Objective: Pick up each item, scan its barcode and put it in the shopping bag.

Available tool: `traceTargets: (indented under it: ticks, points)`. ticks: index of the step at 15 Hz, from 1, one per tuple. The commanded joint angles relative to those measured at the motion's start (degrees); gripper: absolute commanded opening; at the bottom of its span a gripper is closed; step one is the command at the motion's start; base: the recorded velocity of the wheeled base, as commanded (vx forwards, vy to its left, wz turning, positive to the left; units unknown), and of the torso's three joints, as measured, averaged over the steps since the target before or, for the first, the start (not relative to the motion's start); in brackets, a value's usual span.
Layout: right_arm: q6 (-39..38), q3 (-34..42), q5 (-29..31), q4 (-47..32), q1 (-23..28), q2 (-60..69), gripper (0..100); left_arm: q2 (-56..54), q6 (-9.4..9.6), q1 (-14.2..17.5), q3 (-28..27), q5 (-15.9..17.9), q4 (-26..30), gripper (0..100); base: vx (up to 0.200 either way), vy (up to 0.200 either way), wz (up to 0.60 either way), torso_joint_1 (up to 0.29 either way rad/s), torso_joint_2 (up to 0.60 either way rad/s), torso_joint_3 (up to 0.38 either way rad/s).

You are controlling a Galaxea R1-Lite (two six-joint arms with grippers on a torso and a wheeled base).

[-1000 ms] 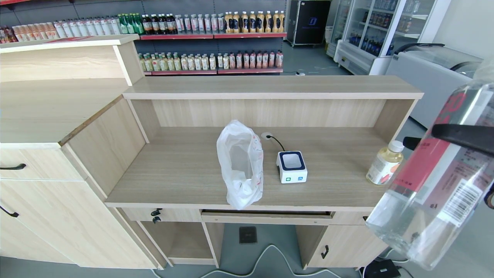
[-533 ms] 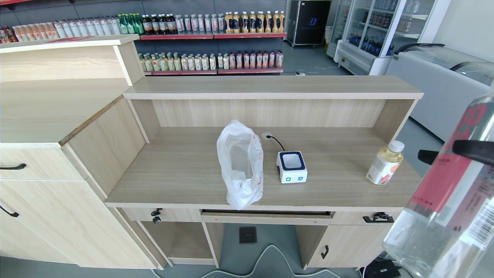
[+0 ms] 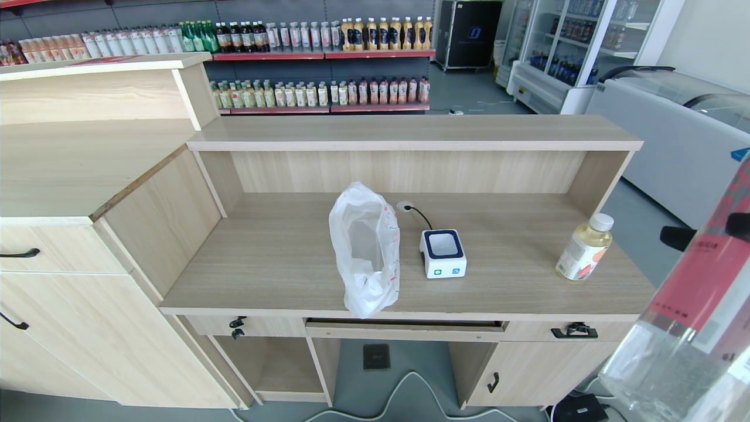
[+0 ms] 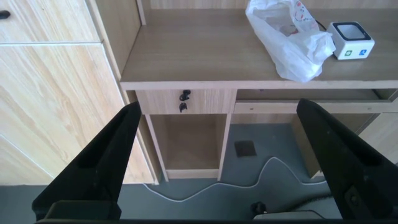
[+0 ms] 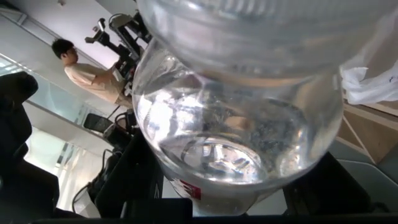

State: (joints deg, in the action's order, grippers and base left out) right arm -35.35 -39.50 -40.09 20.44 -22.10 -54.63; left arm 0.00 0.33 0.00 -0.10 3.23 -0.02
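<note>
Where right gripper (image 3: 703, 231) clamps it, clear bottle (image 3: 697, 305), red label, seemingly water-filled; left gripper (image 4: 217, 112) spread.

A shop: drink shelves (image 3: 319, 35), glass-door fridges (image 3: 577, 41), checkout counter (image 3: 281, 258)

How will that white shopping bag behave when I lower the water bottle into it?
Likely floppy: the shopping bag is thin, crinkled film standing unsupported on the counter, so its mouth may fold shut if nudged. Probably light, so it could slide instead of resisting.
</note>
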Motion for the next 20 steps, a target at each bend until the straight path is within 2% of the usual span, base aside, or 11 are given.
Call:
traceTargets:
  ticks: [1,3,6,8,10,11,12,13,15,18,20]
  points:
    - [0.0,0.0,0.0,0.0,0.0,0.0,0,0.1,0.02,0.0,0.0,0.0,-0.1,100,0.0,0.0,0.0,0.0,0.0,0.0]
    - [0.3,0.0,0.1,0.0,0.1,0.2,0,0.1,0.02,0.0,0.0,0.0,-0.1,100,0.0,0.0,0.0,0.0,0.0,0.0]
    - [10.3,0.6,0.5,0.2,5.3,-2.4,0,0.1,0.02,0.0,0.0,0.0,-0.1,100,0.0,0.0,0.0,0.0,0.0,0.0]
    - [22.3,2.7,5.3,0.7,9.4,-5.9,0,0.1,0.02,0.0,0.0,0.0,-0.1,100,0.0,0.0,0.0,0.0,0.0,0.0]
    - [38.3,6.4,13.9,1.3,15.7,-11.6,0,0.1,0.02,0.0,0.0,0.0,-0.1,100,0.0,0.0,0.0,0.0,0.0,0.0]
    - [41.8,7.7,16.1,1.9,17.3,-13.0,0,0.1,0.02,0.0,0.0,0.0,0.0,100,0.0,0.0,0.0,0.0,0.0,0.0]
    - [48.9,9.0,21.5,5.4,21.0,-16.9,0,0.1,0.02,0.0,0.0,0.0,-0.1,100,0.0,0.0,0.0,0.0,0.0,0.0]
    - [52.5,9.4,23.9,8.6,23.2,-19.7,0,0.1,0.02,0.0,0.0,0.0,-0.1,100,0.0,0.0,0.0,0.0,0.0,0.0]
    - [57.0,9.4,25.2,14.8,26.0,-23.8,0,0.1,0.02,0.0,0.0,0.0,-0.1,100,0.0,0.0,0.0,0.0,0.0,0.0]
    - [72.4,10.1,25.1,27.5,32.9,-30.9,0,0.1,0.02,0.0,0.0,0.0,-0.1,100,0.0,0.0,0.0,0.0,0.0,0.0]
    - [78.7,10.4,24.7,31.2,36.3,-33.4,0,0.1,0.02,0.0,0.0,0.0,-0.1,100,0.0,0.0,0.0,0.0,0.0,0.0]
